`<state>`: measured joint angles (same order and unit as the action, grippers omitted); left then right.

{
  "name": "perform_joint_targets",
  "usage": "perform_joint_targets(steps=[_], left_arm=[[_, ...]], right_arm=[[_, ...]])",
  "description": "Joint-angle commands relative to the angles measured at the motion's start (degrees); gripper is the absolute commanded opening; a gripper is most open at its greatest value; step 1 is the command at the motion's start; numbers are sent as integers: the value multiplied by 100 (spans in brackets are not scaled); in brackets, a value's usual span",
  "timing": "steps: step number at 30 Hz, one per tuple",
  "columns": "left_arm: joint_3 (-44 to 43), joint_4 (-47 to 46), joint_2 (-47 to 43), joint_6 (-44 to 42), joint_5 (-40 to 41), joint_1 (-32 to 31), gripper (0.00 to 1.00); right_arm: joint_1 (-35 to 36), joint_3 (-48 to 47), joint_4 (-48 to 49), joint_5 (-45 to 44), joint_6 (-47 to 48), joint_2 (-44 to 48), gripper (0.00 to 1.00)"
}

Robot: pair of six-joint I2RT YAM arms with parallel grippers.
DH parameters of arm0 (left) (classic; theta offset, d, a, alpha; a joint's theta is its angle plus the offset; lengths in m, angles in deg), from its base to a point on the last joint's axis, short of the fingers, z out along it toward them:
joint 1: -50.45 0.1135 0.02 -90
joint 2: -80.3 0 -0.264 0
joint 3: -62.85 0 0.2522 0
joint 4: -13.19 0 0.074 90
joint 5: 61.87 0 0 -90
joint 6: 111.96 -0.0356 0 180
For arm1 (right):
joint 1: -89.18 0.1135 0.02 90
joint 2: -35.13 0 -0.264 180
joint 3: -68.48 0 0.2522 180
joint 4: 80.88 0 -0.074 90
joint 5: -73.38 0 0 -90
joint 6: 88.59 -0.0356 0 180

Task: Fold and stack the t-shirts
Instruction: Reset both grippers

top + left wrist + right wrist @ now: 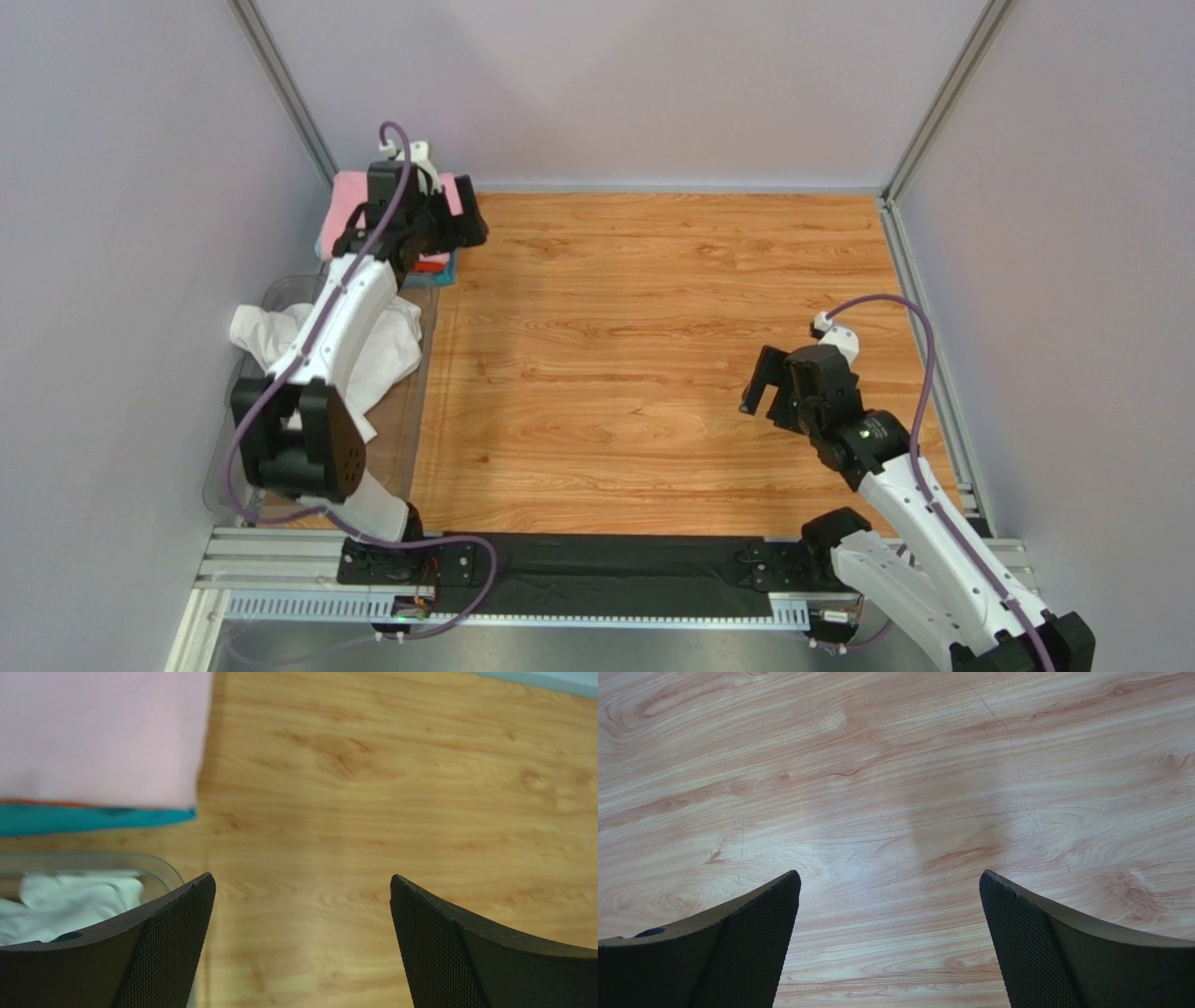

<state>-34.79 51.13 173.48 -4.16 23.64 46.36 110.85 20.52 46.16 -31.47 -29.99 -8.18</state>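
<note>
A folded light pink t-shirt (105, 735) tops a stack at the table's back left corner (341, 210). Under it show a thin orange edge (42, 803) and a teal folded shirt (91, 819). A crumpled white t-shirt (379, 350) lies in a clear bin, partly under the left arm. My left gripper (300, 889) hangs open just right of the stack (456, 224), over bare wood, holding nothing. My right gripper (889, 882) is open and empty above the table at the right (760, 381).
The clear plastic bin (151, 862) stands along the left wall, its rim close to my left finger. Grey walls close in the table on the left, back and right. The wooden tabletop (659, 322) lies between the arms.
</note>
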Motion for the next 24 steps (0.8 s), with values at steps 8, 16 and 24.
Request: perform_joint_targets(steps=[8, 16, 24], left_arm=[[3042, -142, -3067, 1049, 439, -1855, 100], [4844, 393, -5309, 1831, 941, -2842, 100], [5882, 596, -6838, 1938, 713, -2851, 100]], right_arm=[[-14, 9, 9, 334, -42, 533, 100], [-5, 238, -35, 588, -288, 973, 100], [-14, 589, 158, 738, -490, 1325, 100]])
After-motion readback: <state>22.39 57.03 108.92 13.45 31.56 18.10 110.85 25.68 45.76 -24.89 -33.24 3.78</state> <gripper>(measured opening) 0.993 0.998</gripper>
